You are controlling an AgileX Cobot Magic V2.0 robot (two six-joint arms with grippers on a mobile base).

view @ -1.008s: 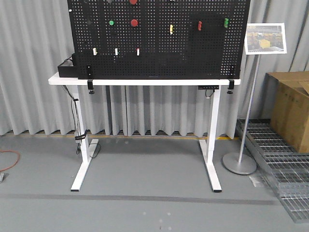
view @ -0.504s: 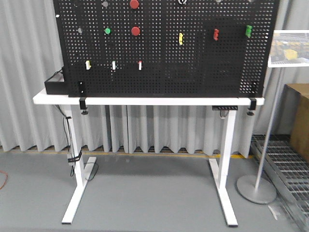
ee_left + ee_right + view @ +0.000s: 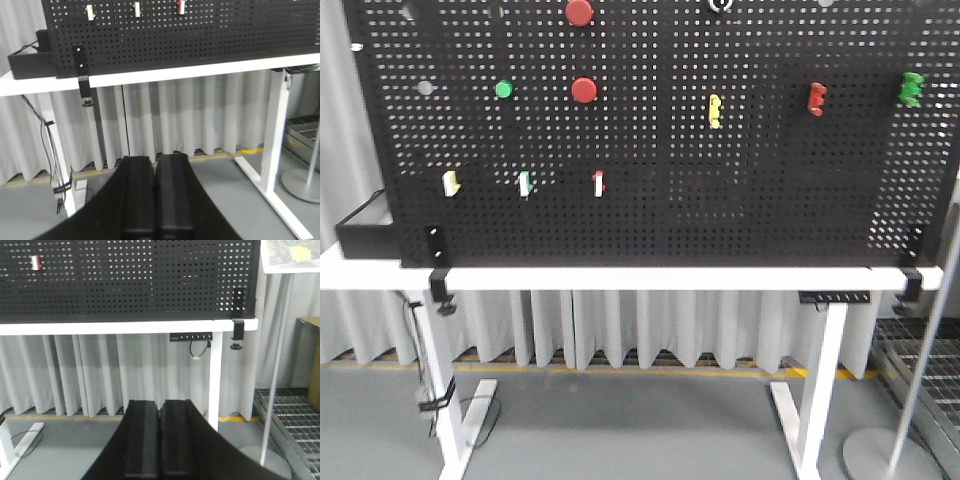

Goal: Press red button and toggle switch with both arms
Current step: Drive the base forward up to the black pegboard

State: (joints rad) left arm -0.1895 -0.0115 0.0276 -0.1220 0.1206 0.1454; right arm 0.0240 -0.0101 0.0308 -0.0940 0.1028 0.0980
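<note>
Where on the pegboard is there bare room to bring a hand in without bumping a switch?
Widest bare patch: the pegboard lower right, below the yellow handle, red handle and green handle, right of the red-tipped switch. Crowded: upper left, where the upper red button, lower red button and green button sit above the switch row.

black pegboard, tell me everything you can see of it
The black pegboard is a large matte perforated panel, seemingly metal, standing upright on the white table, fixed by black clamps at its lower corners. It carries two round red buttons, a green button, three small toggle switches lower left, and yellow, red and green fittings to the right. Its top is out of frame.
</note>
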